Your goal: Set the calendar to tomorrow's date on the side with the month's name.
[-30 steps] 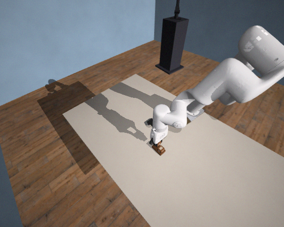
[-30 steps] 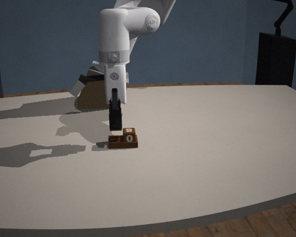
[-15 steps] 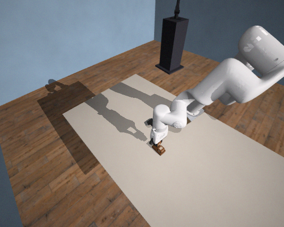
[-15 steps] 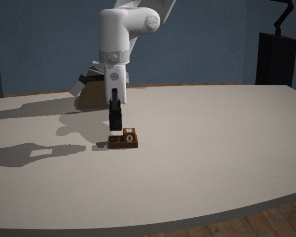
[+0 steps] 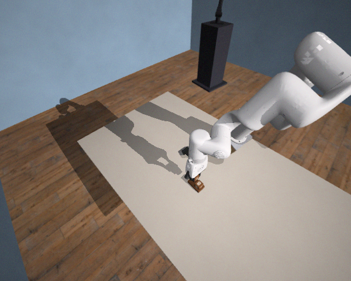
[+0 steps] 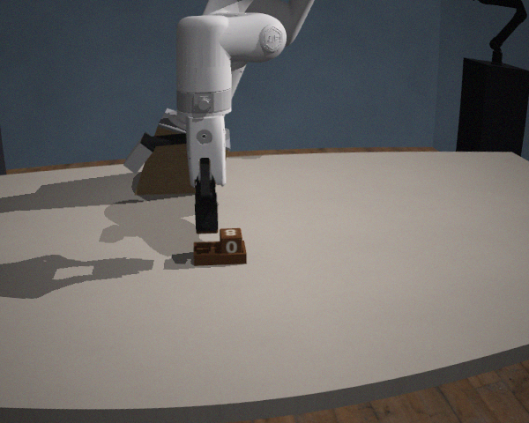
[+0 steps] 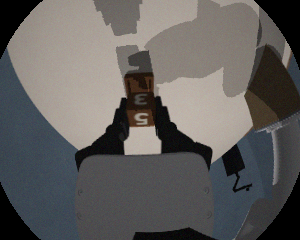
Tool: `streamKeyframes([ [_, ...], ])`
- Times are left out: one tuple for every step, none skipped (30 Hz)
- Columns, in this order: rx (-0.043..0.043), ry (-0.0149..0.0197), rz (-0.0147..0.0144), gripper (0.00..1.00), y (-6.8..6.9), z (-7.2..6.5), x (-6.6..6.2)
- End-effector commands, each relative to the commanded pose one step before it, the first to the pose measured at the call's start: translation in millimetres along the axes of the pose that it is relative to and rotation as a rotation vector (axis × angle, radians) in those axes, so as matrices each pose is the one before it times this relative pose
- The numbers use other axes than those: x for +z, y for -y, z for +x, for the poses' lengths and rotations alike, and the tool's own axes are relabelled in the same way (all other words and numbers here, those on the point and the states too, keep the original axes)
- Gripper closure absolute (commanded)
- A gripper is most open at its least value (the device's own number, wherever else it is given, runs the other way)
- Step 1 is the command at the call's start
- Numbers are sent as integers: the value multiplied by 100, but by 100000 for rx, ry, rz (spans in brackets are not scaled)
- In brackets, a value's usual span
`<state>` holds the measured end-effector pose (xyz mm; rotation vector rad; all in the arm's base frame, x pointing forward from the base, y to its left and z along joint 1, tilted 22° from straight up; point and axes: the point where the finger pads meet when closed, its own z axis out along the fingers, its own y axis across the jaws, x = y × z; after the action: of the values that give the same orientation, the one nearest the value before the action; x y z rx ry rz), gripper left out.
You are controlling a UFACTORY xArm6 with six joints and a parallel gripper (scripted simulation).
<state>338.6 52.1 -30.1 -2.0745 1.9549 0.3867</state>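
while the claw (image 6: 205, 227) hangs clamped on one cube (image 7: 140, 108) just above the tray's (image 6: 210, 259) vacant left slot, beside the seated cube (image 6: 231, 246) on the counter (image 6: 346, 273) — a skewed descent could jam it on the rim, tipping the tray.
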Motion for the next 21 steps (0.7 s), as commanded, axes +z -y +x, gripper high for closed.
streamKeyframes([
  [-47, -49, 292, 71, 123, 5, -79],
  [0, 0, 0, 71, 0, 0, 0],
  [0, 0, 0, 71, 0, 0, 0],
  [0, 0, 0, 71, 0, 0, 0],
  [0, 0, 0, 71, 0, 0, 0],
  [0, 0, 0, 71, 0, 0, 0],
  [0, 0, 0, 71, 3, 0, 0],
  [0, 0, 0, 71, 7, 0, 0],
  [0, 0, 0, 71, 12, 0, 0],
  [0, 0, 0, 71, 17, 0, 0],
  [0, 0, 0, 71, 22, 0, 0],
  [0, 0, 0, 71, 26, 0, 0],
  [0, 0, 0, 71, 29, 1, 0],
  [0, 0, 0, 71, 31, 1, 0],
  [0, 0, 0, 71, 31, 1, 0],
  [0, 0, 0, 71, 29, 1, 0],
  [0, 0, 0, 71, 26, 1, 0],
  [0, 0, 0, 71, 22, 0, 0],
  [0, 0, 0, 71, 17, 0, 0],
  [0, 0, 0, 71, 0, 0, 0],
  [0, 0, 0, 71, 0, 0, 0],
])
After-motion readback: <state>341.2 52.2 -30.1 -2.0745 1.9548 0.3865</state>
